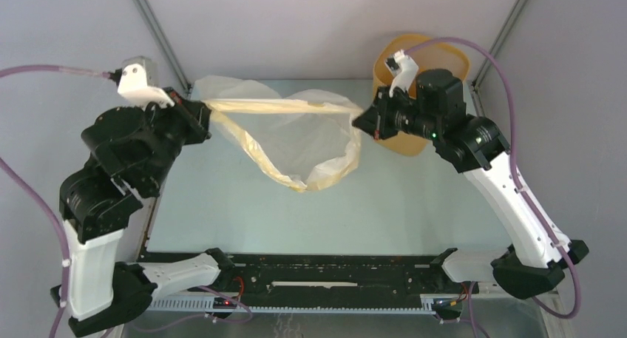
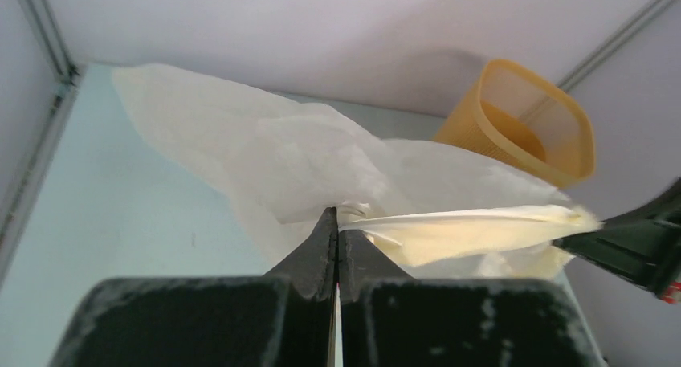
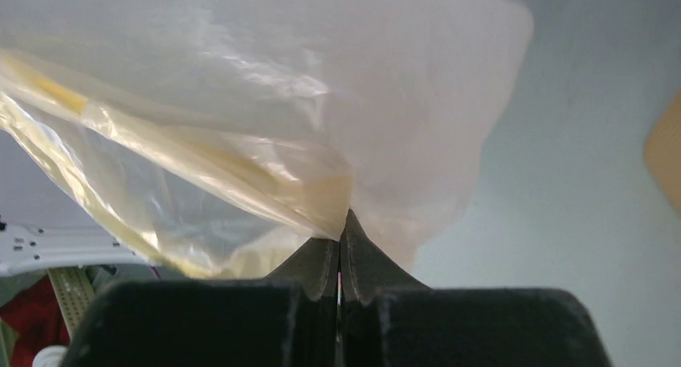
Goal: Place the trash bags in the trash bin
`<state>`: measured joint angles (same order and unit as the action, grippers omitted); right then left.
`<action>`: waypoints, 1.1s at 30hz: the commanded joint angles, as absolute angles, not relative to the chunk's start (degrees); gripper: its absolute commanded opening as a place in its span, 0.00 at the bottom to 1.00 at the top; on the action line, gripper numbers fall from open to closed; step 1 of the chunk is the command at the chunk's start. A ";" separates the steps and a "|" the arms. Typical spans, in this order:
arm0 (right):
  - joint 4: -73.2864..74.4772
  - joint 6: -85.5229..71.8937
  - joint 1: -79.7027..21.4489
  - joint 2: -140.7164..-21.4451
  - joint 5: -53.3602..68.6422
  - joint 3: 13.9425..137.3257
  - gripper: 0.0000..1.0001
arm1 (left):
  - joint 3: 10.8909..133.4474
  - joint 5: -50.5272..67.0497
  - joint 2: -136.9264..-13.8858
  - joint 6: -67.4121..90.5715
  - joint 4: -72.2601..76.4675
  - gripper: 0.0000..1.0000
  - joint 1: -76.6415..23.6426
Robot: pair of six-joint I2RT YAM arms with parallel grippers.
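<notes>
The whitish translucent trash bag [image 1: 296, 134] with a pale yellow rim band hangs stretched between my two grippers above the table. My left gripper [image 1: 207, 109] is shut on the rim at the bag's left end; the left wrist view shows its tips [image 2: 337, 218] pinching the plastic [image 2: 281, 150]. My right gripper [image 1: 362, 120] is shut on the rim at the right end; the right wrist view shows its tips [image 3: 345, 222] pinching the bag [image 3: 265, 102]. The yellow-orange trash bin [image 1: 432, 64] stands at the back right, behind the right gripper, partly hidden by it. It also shows in the left wrist view [image 2: 522, 118].
The pale blue-green table [image 1: 236, 212] lies under the bag. Grey walls and metal frame posts [image 1: 159, 35] close the back corners. A black rail [image 1: 333, 268] runs along the near edge between the arm bases.
</notes>
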<state>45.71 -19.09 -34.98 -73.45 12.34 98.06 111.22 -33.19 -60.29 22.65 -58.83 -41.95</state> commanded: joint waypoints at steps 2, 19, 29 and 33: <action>50.23 -21.24 -31.90 -70.77 15.78 88.72 0.00 | 106.17 -29.46 -60.72 31.80 -61.69 0.00 -41.73; 51.45 -20.21 -30.59 -70.25 20.02 88.50 0.57 | 104.54 -19.44 -63.65 35.90 -54.86 0.00 -41.64; 55.19 -17.64 -29.90 -68.96 13.75 92.63 0.69 | 105.69 -30.25 -67.08 29.62 -58.81 0.00 -41.12; 55.52 -19.84 -27.09 -67.42 9.64 93.15 0.77 | 103.73 -28.83 -66.72 28.62 -57.70 0.00 -40.72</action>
<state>55.05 -19.44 -29.71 -70.48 14.81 90.39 104.44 -26.92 -67.51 31.14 -58.41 -41.45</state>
